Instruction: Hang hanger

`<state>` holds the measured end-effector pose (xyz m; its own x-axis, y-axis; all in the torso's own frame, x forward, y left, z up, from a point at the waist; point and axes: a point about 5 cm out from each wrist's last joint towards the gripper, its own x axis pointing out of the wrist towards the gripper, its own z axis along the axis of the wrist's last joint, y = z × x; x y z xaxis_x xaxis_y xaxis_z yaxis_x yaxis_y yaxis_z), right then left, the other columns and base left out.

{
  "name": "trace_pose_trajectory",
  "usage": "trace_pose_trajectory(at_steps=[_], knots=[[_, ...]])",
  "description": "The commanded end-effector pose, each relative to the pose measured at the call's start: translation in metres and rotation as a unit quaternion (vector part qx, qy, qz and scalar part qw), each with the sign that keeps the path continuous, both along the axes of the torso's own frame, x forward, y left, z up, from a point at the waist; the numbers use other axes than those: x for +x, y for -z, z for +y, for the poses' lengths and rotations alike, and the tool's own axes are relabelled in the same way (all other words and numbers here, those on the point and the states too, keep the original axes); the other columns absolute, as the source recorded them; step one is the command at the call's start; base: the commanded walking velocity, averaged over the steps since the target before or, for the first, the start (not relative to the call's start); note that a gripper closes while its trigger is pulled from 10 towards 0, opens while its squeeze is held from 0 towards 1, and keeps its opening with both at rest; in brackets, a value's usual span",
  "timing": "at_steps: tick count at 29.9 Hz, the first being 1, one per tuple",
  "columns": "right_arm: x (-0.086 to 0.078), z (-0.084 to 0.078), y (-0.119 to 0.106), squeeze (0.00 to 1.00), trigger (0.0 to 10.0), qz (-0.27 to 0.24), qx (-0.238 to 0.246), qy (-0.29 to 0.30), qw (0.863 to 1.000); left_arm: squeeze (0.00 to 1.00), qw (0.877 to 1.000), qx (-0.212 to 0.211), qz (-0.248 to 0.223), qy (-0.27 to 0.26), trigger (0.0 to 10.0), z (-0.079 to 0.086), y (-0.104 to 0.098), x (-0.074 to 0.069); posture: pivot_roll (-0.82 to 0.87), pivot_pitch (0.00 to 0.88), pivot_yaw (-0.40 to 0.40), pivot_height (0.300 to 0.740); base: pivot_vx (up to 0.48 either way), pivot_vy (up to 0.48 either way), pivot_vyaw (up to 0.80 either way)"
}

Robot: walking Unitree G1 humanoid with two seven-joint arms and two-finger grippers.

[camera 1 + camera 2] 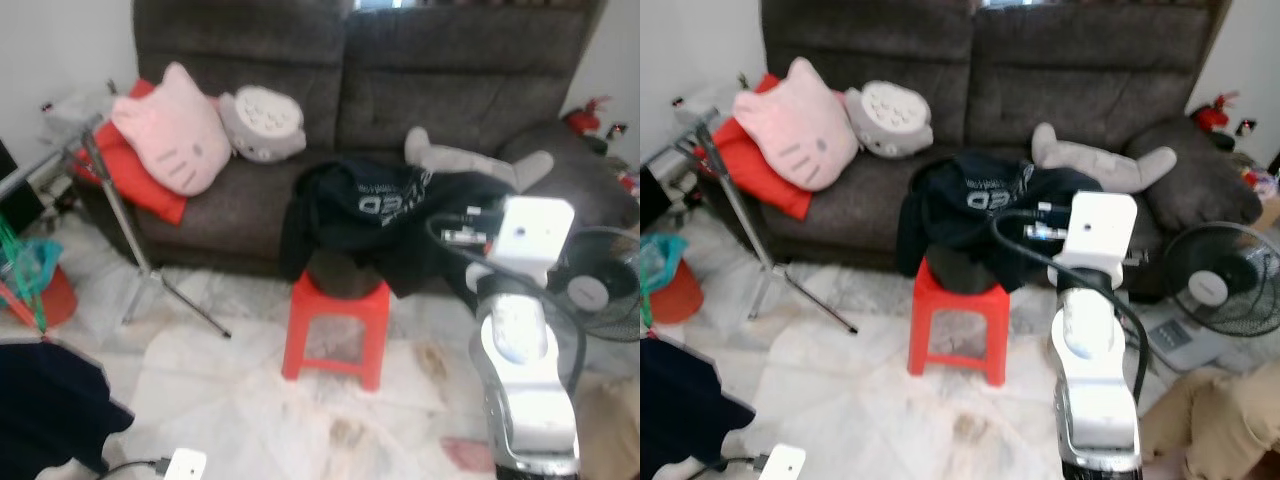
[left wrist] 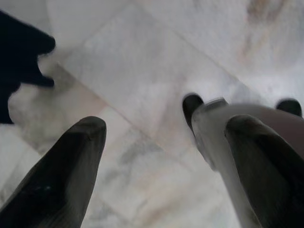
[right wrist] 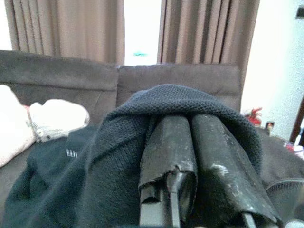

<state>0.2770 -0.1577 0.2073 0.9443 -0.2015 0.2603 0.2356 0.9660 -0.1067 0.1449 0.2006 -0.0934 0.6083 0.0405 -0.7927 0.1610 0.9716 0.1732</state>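
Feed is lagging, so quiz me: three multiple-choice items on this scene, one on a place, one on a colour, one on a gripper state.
1. Where does the dark garment lie?
A. over the stool and sofa edge
B. on the fan
C. folded on the floor

2. What colour is the stool?
A. blue
B. red
C. white

3. How are the right gripper fingers?
A. spread wide
B. closed together in dark fabric
C. holding a cushion

Answers: 1 A, it drapes from the sofa seat over the stool. 2 B, plainly red plastic. 3 B, the wrist view shows them pressed together, cloth wrapped around.

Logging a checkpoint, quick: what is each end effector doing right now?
Left end effector: open, holding nothing, above the floor.
Right end effector: shut, dark garment draped over it.
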Motion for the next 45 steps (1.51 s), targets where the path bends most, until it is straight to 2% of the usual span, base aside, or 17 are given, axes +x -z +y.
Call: trace_pose_trajectory(at_steps=[1, 11, 26, 36, 41, 45], knots=[[-0.001, -0.003, -0.001, 0.0, 10.0, -0.002, -0.001, 0.006, 1.0, 0.0, 1.0, 0.004, 0.006, -0.003, 10.0, 0.001, 0.001, -0.003, -0.06, 0.0, -0.004, 0.74, -0.255, 0.0, 0.0], [0.002, 0.001, -0.003, 0.0, 10.0, -0.008, -0.003, -0.002, 1.0, 0.0, 1.0, 0.002, 0.004, 0.0, 10.0, -0.005, 0.002, -0.004, -0.06, 0.0, -0.003, 0.74, -0.258, 0.0, 0.0], [0.007, 0.005, -0.011, 0.0, 10.0, -0.029, -0.025, -0.017, 0.999, 0.0, 1.0, 0.002, 0.0, -0.005, 10.0, -0.001, 0.001, -0.001, -0.06, 0.0, -0.003, 0.74, -0.26, 0.0, 0.0], [0.008, 0.017, -0.014, 0.0, 10.0, -0.045, -0.041, -0.055, 0.997, 0.0, 1.0, 0.006, 0.002, -0.001, 10.0, 0.002, 0.0, -0.001, -0.06, 0.0, -0.003, 0.74, 0.0, 0.0, 0.0], [0.01, 0.026, -0.012, 0.0, 10.0, -0.038, -0.061, -0.094, 0.993, 0.0, 1.0, 0.002, 0.001, -0.002, 10.0, 0.002, 0.0, 0.0, -0.06, 0.0, -0.004, 0.74, -0.283, 0.0, 0.0], [0.01, 0.052, 0.01, 0.0, 10.0, 0.021, -0.123, -0.218, 0.968, 0.0, 1.0, 0.005, 0.003, 0.001, 10.0, 0.001, 0.0, 0.001, -0.06, 0.0, -0.004, 0.74, 0.0, 0.0, 0.0]])
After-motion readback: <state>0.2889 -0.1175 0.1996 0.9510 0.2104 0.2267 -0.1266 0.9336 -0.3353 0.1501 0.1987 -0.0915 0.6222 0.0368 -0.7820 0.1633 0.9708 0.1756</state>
